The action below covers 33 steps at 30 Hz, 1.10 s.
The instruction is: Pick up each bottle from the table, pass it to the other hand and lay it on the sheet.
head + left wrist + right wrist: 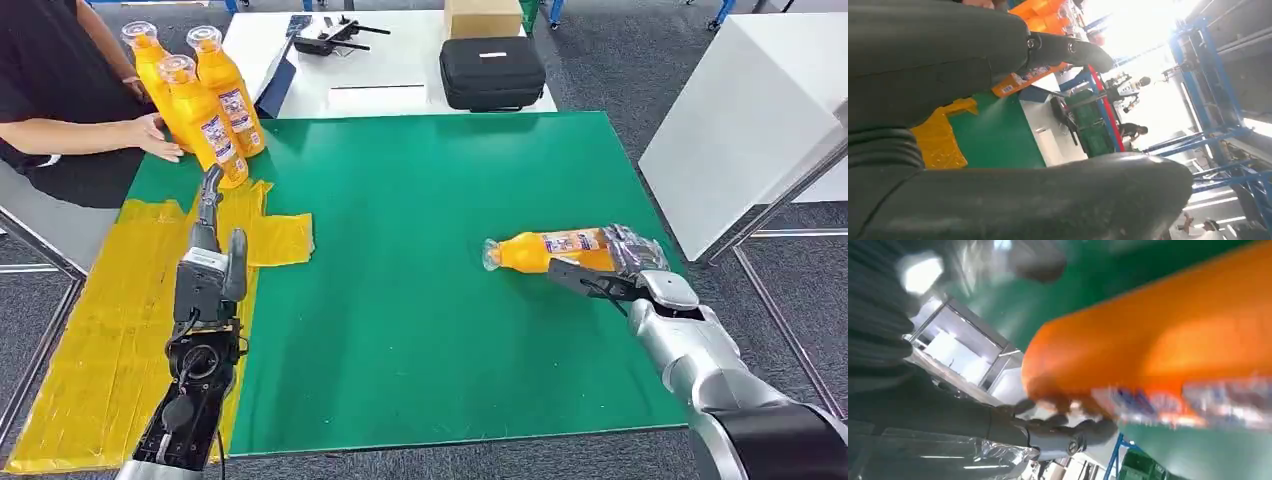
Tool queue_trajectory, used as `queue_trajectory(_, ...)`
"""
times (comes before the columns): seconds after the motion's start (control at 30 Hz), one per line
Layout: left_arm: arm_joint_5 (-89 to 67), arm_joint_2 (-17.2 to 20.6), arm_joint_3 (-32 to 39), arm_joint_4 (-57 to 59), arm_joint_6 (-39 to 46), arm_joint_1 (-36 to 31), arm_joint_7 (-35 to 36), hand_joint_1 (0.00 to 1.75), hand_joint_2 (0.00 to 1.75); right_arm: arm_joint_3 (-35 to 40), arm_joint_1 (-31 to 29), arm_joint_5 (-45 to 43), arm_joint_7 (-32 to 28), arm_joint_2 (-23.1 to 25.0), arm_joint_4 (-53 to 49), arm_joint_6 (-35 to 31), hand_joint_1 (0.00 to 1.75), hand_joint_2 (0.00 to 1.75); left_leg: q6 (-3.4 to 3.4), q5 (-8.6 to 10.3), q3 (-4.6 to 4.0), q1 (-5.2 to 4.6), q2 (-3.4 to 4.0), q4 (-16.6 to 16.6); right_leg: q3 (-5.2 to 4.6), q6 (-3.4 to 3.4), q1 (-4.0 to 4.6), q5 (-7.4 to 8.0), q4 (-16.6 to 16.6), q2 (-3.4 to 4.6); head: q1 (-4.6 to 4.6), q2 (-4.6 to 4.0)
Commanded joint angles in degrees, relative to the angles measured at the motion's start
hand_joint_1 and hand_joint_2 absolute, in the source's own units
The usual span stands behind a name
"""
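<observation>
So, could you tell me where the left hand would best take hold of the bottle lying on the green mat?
Probably around the bare orange shoulder just behind the cap. The bottle lies on its side, cap toward the left hand, while the right hand covers its base end. Coming from the cap side, fingers wrapping the round body, looks safest.

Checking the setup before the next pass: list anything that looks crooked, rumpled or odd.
The yellow sheet is rumpled, and a flap of it spills sideways onto the green mat. One bottle lies on its side at the right robot hand, its base end covered by the hand's fingers in crumpled clear plastic. A person's hand rests against the standing bottles.
</observation>
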Motion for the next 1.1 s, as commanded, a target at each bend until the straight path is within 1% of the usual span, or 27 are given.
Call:
queue_trajectory(0.03,0.85,0.68,-2.71,2.56,-0.15,-2.95,0.57,0.00,0.00,1.33,3.96,-0.11,-2.73,3.26,4.50,0.72,1.75,1.75,-0.06,-0.05,0.40,0.09,-0.05,-0.10,0.43,-0.19,0.15,-0.05,-0.13,-0.21,0.00,0.00)
queue_trajectory(0.13,1.05,0.67,-2.99,2.89,-0.07,-3.20,0.59,0.00,0.00,1.81,4.63,0.36,-3.80,4.24,4.22,0.10,1.75,1.75,-0.14,-0.10,0.55,0.14,0.09,-0.10,0.51,-0.17,0.19,-0.02,-0.17,-0.02,-0.02,0.00)
queue_trajectory(0.17,1.11,0.58,-3.25,3.18,-0.13,-3.33,0.60,0.00,0.00,2.10,4.85,0.56,-4.81,4.98,3.99,-0.16,1.75,1.75,-0.15,-0.08,0.63,0.13,0.04,-0.15,0.61,-0.22,0.20,-0.03,-0.19,-0.13,0.02,0.00)
queue_trajectory(0.27,1.13,0.49,-3.34,3.30,-0.13,-3.37,0.61,0.00,0.00,2.13,4.94,0.61,-4.58,5.32,3.94,-0.23,1.75,1.75,-0.21,-0.13,0.86,0.19,0.14,-0.15,0.77,-0.20,0.26,-0.03,-0.18,0.04,0.00,0.00)
queue_trajectory(0.33,1.15,0.48,-3.56,3.55,-0.19,-3.49,0.61,0.00,0.00,2.32,5.03,0.73,-5.63,5.57,3.76,-0.25,1.75,1.75,-0.22,-0.16,0.89,0.25,0.14,-0.09,0.80,-0.19,0.30,-0.03,-0.16,0.08,0.00,0.00)
queue_trajectory(0.37,1.15,0.30,-3.72,3.75,-0.25,-3.59,0.61,0.00,0.00,2.78,5.44,1.10,-6.29,6.26,3.56,-0.61,1.75,1.75,-0.22,-0.12,0.91,0.22,0.01,-0.14,0.82,-0.22,0.28,-0.06,-0.16,-0.10,0.00,0.00)
queue_trajectory(0.4,1.16,0.16,-3.87,4.09,-0.27,-3.80,0.62,0.00,0.00,3.29,5.70,1.56,-6.53,6.82,3.57,-0.57,1.75,1.75,-0.21,-0.13,0.89,0.22,0.07,-0.09,0.80,-0.18,0.28,-0.06,-0.13,0.02,0.00,0.00)
queue_trajectory(0.43,1.17,0.09,-3.96,4.27,-0.28,-3.94,0.62,0.00,0.00,3.52,5.86,1.74,-6.54,7.12,3.57,-0.53,1.75,1.75,-0.22,-0.13,0.94,0.23,0.04,-0.16,0.86,-0.24,0.30,-0.07,-0.18,-0.08,-0.02,0.00)
queue_trajectory(0.47,1.18,-0.02,-4.14,4.60,-0.25,-4.27,0.59,0.00,0.00,4.22,6.10,2.38,-6.20,7.49,3.57,-0.45,0.40,1.75,-0.20,-0.15,0.92,0.26,0.12,-0.09,0.85,-0.17,0.32,-0.06,-0.16,0.08,0.00,0.00)
queue_trajectory(0.5,1.19,-0.07,-4.28,4.81,-0.25,-4.49,0.57,0.00,0.00,4.24,6.27,2.39,-5.67,7.80,3.75,-0.25,0.00,1.75,-0.19,-0.15,0.92,0.26,0.13,-0.09,0.87,-0.17,0.32,-0.06,-0.16,0.07,0.04,0.00)
queue_trajectory(0.57,1.26,-0.07,-4.35,4.98,-0.19,-4.60,0.48,0.00,0.00,4.23,6.65,2.39,-5.18,7.92,3.82,-0.23,0.00,1.75,-0.21,-0.15,1.01,0.25,0.19,-0.17,0.93,-0.24,0.32,-0.05,-0.22,0.06,0.02,0.00)
queue_trajectory(0.6,1.39,0.01,-4.46,5.32,-0.14,-4.79,0.40,0.00,0.00,4.14,6.70,2.33,-4.75,7.85,3.96,0.21,0.00,1.75,-0.22,-0.18,1.01,0.27,0.30,-0.11,0.89,-0.20,0.33,0.00,-0.18,0.23,0.00,0.00)
queue_trajectory(0.63,1.51,0.01,-4.47,5.47,-0.09,-4.85,0.32,0.00,0.00,4.08,6.73,2.28,-4.60,7.78,4.00,0.40,0.00,1.75,-0.25,-0.16,1.08,0.24,0.28,-0.17,0.95,-0.26,0.32,0.01,-0.21,0.14,0.00,0.00)
queue_trajectory(0.67,1.74,0.06,-4.53,5.70,0.00,-4.94,0.18,0.00,0.00,3.92,6.83,2.12,-4.44,7.71,4.11,0.76,0.00,1.75,-0.29,-0.27,1.24,0.25,0.49,-0.12,1.02,-0.23,0.30,0.01,-0.17,0.45,0.02,0.00)
queue_trajectory(0.7,1.79,0.09,-4.52,5.75,0.03,-4.93,0.15,0.00,0.00,3.88,6.96,2.08,-4.46,7.64,4.07,0.67,0.00,1.75,-0.31,-0.25,1.27,0.25,0.40,-0.12,1.05,-0.31,0.32,-0.01,-0.18,0.31,0.00,0.00)
queue_trajectory(0.73,1.84,0.11,-4.51,5.80,0.05,-4.92,0.11,0.00,0.00,3.87,7.03,2.07,-4.50,7.57,4.06,0.61,0.00,1.75,-0.35,-0.49,1.42,0.23,0.49,-0.07,1.12,-0.26,0.30,-0.22,-0.12,0.44,0.00,0.00)
queue_trajectory(0.77,1.84,0.11,-4.51,5.80,0.05,-4.92,0.11,0.00,0.00,3.87,7.03,2.07,-4.50,7.57,4.06,0.61,0.00,1.75,-0.35,-0.46,1.43,0.23,0.42,-0.09,1.06,-0.30,0.30,-0.20,-0.14,0.33,0.00,0.00)
queue_trajectory(0.8,1.84,0.11,-4.51,5.80,0.05,-4.92,0.11,0.00,0.00,3.87,7.03,2.07,-4.50,7.57,4.06,0.61,0.00,1.75,-0.17,-0.67,1.59,0.24,0.50,-0.02,0.87,-0.27,0.31,-0.28,-0.09,0.47,0.02,0.00)
queue_trajectory(0.87,2.15,0.21,-4.70,5.92,0.09,-5.01,-0.06,0.00,0.00,3.99,7.09,2.16,-4.56,7.46,4.05,1.38,0.00,1.75,-0.16,-0.50,1.46,0.23,0.41,-0.18,0.66,-0.31,0.31,-0.17,-0.25,0.30,0.00,0.00)
queue_trajectory(0.9,2.30,0.23,-4.79,6.06,0.15,-5.12,-0.12,0.00,0.00,3.85,7.34,2.03,-4.60,7.43,4.00,1.30,0.00,1.75,-0.11,-0.67,1.64,0.23,0.51,-0.09,0.82,-0.22,0.31,-0.29,-0.18,0.49,0.00,0.00)
queue_trajectory(0.93,2.35,0.24,-4.81,6.11,0.18,-5.14,-0.14,0.00,0.00,3.79,7.42,1.97,-4.66,7.41,4.01,1.29,0.00,1.75,-0.12,-0.52,1.49,0.24,0.41,-0.20,0.69,-0.28,0.33,-0.18,-0.28,0.30,0.00,0.00)
queue_trajectory(0.97,2.62,0.27,-4.84,6.31,0.34,-5.19,-0.20,0.00,0.00,3.89,7.60,2.16,-4.63,7.29,3.70,0.20,0.00,1.75,-0.11,-0.59,1.62,0.23,0.43,-0.14,0.80,-0.24,0.32,-0.25,-0.22,0.38,0.02,0.00)
queue_trajectory(1.0,2.62,0.27,-4.84,6.31,0.34,-5.19,-0.20,0.00,0.00,3.89,7.60,2.16,-4.63,7.29,3.70,0.20,0.00,1.75,-0.11,-0.49,1.47,0.23,0.33,-0.20,0.69,-0.28,0.32,-0.18,-0.28,0.23,0.02,0.00)
queue_trajectory(1.03,2.66,0.33,-4.82,6.35,0.37,-5.15,-0.24,0.00,0.00,3.89,7.46,2.16,-4.66,7.23,3.75,0.28,0.00,1.75,-0.10,-0.62,1.69,0.23,0.46,-0.10,0.86,-0.23,0.32,-0.27,-0.18,0.43,0.00,0.00)
queue_trajectory(1.07,2.66,0.33,-4.82,6.35,0.37,-5.15,-0.24,0.00,0.00,3.89,7.46,2.16,-4.66,7.23,3.75,0.28,0.00,1.75,-0.12,-0.57,1.66,0.22,0.43,-0.17,0.83,-0.26,0.31,-0.24,-0.24,0.35,0.00,0.00)
queue_trajectory(1.1,2.66,0.33,-4.82,6.35,0.37,-5.15,-0.24,0.00,0.00,3.89,7.46,2.16,-4.66,7.23,3.75,0.28,0.00,1.75,-0.11,-0.67,1.84,0.22,0.53,-0.09,0.99,-0.21,0.30,-0.31,-0.16,0.52,0.00,0.00)
